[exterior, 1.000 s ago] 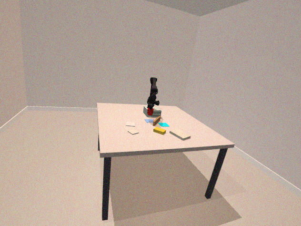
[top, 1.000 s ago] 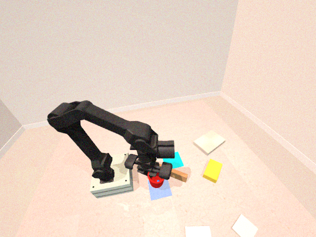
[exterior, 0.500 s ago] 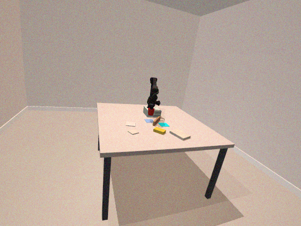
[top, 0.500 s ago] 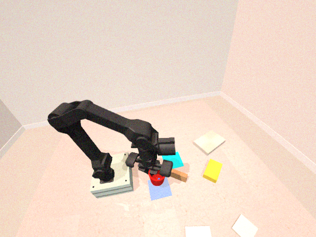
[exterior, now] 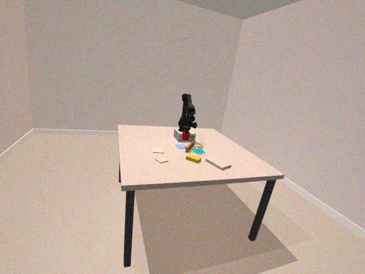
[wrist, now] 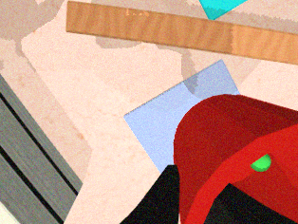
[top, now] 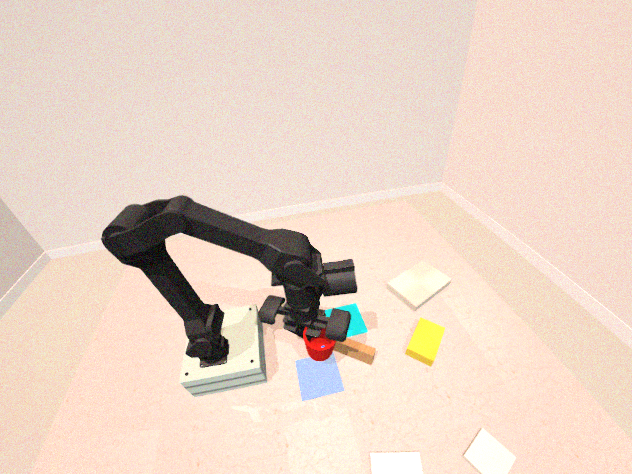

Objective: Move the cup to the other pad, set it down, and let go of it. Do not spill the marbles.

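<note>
Above the pale blue pad (top: 319,377), the gripper (top: 317,331) clamps the red marble-filled cup (top: 319,347); carry it level toward the cyan pad (top: 354,318) at two o'clock.

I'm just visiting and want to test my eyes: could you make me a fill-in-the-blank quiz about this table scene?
1. The black gripper is shut on the ____ cup.
2. A long wooden block lies between the pale blue pad and the ____ pad.
3. In the wrist view, a ____ marble shows inside the cup.

Missing words: red; turquoise; green
</note>
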You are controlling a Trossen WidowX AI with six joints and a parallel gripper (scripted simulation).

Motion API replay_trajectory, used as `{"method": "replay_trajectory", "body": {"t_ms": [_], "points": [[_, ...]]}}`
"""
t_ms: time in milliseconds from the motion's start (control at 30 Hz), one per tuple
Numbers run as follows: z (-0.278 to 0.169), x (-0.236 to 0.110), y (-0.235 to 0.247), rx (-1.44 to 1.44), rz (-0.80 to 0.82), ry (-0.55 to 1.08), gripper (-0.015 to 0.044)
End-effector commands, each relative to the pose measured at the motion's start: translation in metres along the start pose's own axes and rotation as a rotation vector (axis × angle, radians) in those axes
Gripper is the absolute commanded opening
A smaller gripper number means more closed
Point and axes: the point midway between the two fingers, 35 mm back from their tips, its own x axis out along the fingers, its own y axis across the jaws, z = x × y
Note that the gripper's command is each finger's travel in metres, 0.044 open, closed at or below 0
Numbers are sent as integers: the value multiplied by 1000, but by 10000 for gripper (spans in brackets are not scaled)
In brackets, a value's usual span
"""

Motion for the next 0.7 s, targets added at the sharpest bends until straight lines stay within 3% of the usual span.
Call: {"method": "replay_trajectory", "body": {"t_ms": [0, 667], "points": [[9, 0, -2, 3, 2, -2, 0], [53, -3, -10, 3, 1, -8, 0]]}}
